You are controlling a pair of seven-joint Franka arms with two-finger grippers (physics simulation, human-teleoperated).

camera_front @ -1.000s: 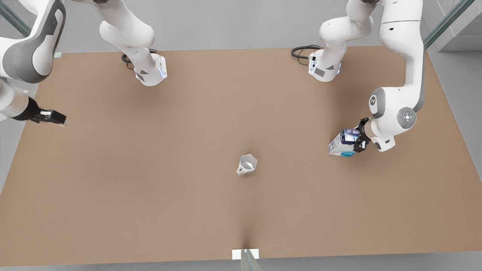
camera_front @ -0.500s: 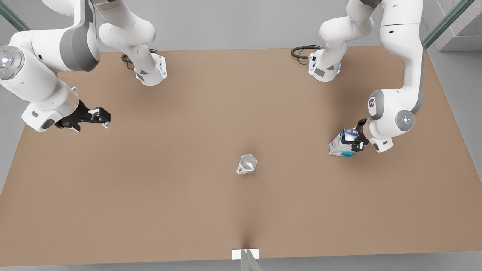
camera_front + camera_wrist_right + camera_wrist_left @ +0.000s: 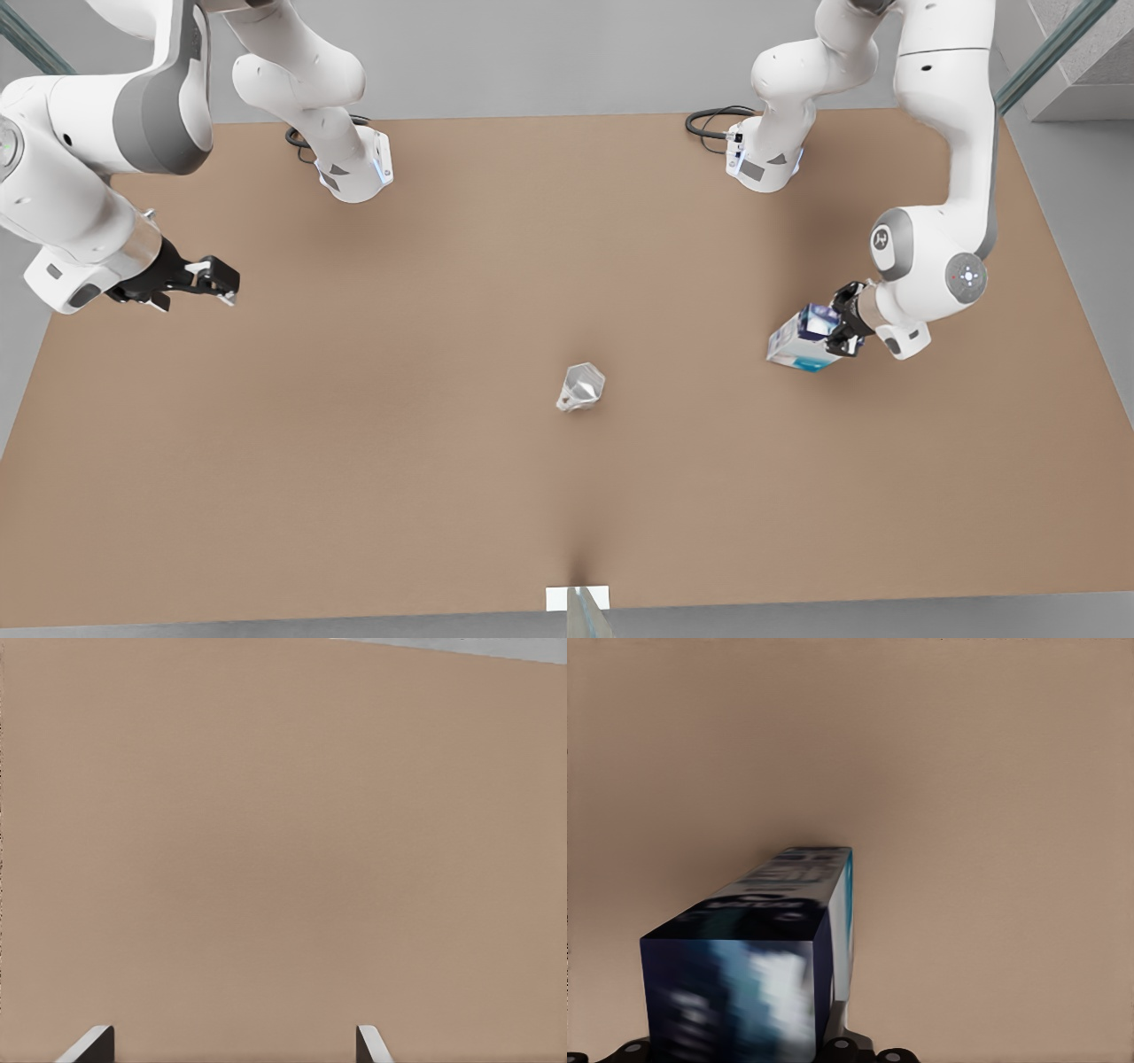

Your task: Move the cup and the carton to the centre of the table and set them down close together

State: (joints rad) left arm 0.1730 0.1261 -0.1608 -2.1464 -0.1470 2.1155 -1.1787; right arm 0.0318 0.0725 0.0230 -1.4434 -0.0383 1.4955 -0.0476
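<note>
Your left gripper clamps the tilted carton above the table, the cup well off its tip, while your right gripper waits spread wide, empty.

Left wrist view. Carton sits close to the camera, long axis running away from it. Near end face is dark blue with pale blue and white print. Upper face carries dark lettering on white. One side shows a teal strip along its length. Gripper parts are dark and studded, seen at the carton's near end on both sides. Table lies behind the carton, plain light brown; no table edge or corner is in frame.
</note>
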